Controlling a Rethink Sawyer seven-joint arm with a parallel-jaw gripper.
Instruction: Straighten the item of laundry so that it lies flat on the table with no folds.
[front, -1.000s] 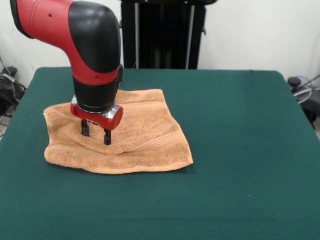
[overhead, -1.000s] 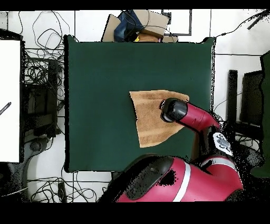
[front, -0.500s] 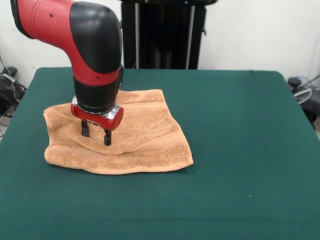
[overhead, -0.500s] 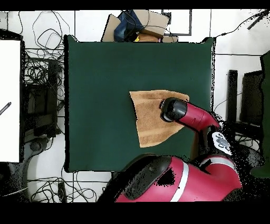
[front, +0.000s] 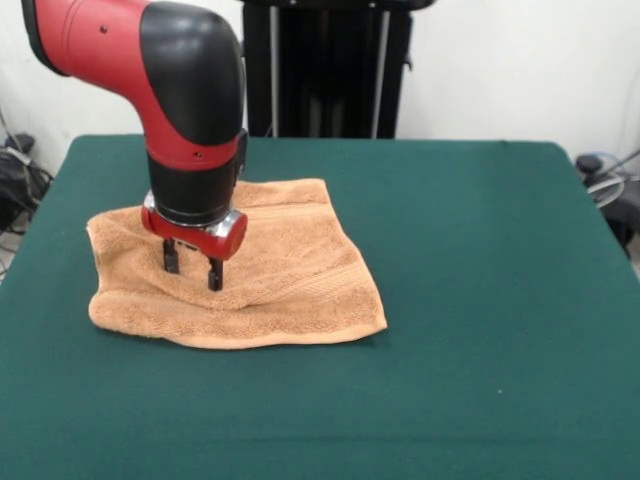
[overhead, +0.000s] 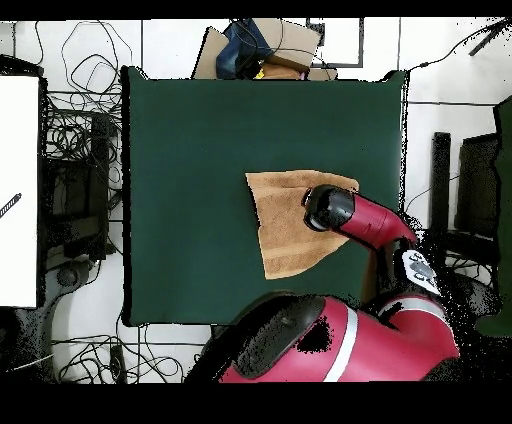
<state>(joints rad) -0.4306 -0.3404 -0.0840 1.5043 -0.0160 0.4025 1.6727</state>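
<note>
Watching both feeds, I see the table (front: 480, 300), dark green, taking up most of the front view, with wide bare cloth on the picture's right and along the near edge. In the overhead view the table (overhead: 190, 150) is bare across its upper and left parts. The red and black arm (front: 170, 90) comes down over the towel (front: 290, 270), hiding part of it. The towel lies on the left half of the table in the front view, orange-tan, with a raised ridge running across it by the fingertips and a wavy near edge, so not flat. From overhead the towel (overhead: 280, 215) sits near the table's right edge, partly under the arm (overhead: 355, 215). The gripper (front: 192, 268) points straight down; its two dark fingers (front: 215, 274) stand spread wide apart, tips touching the towel, nothing pinched between them. Off the table, overhead: cables (overhead: 85, 135) and a cardboard box (overhead: 255, 45).
</note>
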